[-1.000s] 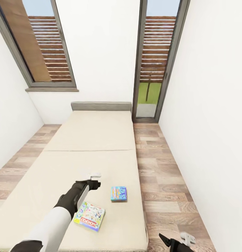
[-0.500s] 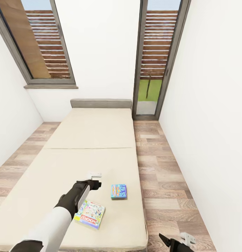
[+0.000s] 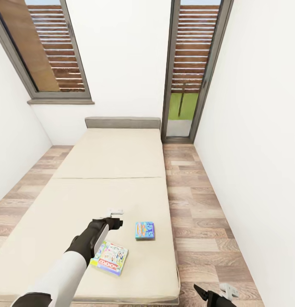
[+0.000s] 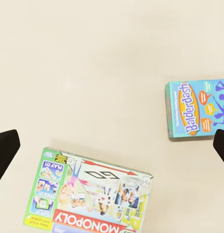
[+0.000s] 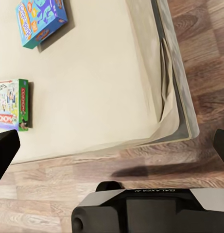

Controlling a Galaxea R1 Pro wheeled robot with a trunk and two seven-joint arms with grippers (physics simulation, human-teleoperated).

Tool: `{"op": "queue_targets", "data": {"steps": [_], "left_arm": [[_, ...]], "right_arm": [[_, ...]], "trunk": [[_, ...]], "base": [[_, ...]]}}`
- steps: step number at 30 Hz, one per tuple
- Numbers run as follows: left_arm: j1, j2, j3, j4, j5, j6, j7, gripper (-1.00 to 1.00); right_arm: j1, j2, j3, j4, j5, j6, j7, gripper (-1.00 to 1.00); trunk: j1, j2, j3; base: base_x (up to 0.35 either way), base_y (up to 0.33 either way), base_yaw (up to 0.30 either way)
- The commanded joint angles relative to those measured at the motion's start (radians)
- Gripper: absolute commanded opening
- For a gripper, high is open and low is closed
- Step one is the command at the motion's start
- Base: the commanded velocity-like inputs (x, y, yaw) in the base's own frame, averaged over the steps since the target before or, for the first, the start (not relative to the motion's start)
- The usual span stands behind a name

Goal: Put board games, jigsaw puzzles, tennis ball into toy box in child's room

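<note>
Two dark fingertips of my left gripper (image 4: 112, 145) sit at opposite edges of the wrist picture, spread wide, with nothing between them but mattress and boxes below; it is open and holding nothing. In the head view that left gripper (image 3: 114, 216) hangs over the bed (image 3: 113, 170) in the lower centre of the frame, touching neither game.

Beneath it lie both board games. The Monopoly box (image 4: 90, 194) is at the lower left of the wrist picture, and the Balderdash box (image 4: 199, 109) at the right edge, well apart from it. In the head view the Monopoly box (image 3: 110, 257) lies just below my forearm, and the Balderdash box (image 3: 144, 230) is to the right of the claw.

I judge both to be light, stiff cardboard with a smooth printed skin, likely slippery. Lying flat on a soft mattress, they offer only thin edges, so I would pinch across the short side, pressing down a little. Balderdash looks narrower and the easier fit.

My right gripper (image 3: 215, 294) waits low at the bottom right, over the wood floor (image 3: 198, 213), fingers apart and empty.
</note>
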Motion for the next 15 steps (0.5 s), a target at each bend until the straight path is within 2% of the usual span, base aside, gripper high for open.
{"op": "queue_targets", "data": {"steps": [1, 15], "left_arm": [[-0.001, 0.000, -0.003, -0.008, -0.001, 0.006, 0.004, 1.00], [-0.004, -0.008, -0.004, -0.029, -0.001, 0.006, 0.017, 1.00]], "right_arm": [[-0.001, 0.000, -0.002, 0.000, -0.009, 0.009, 0.003, 1.00], [-0.001, -0.001, -0.002, 0.000, -0.009, 0.009, -0.001, 1.00]], "trunk": [[0.000, -0.002, -0.003], [0.000, -0.002, -0.026]], "base": [[0.000, 0.000, 0.000], [0.000, 0.000, 0.000]]}}
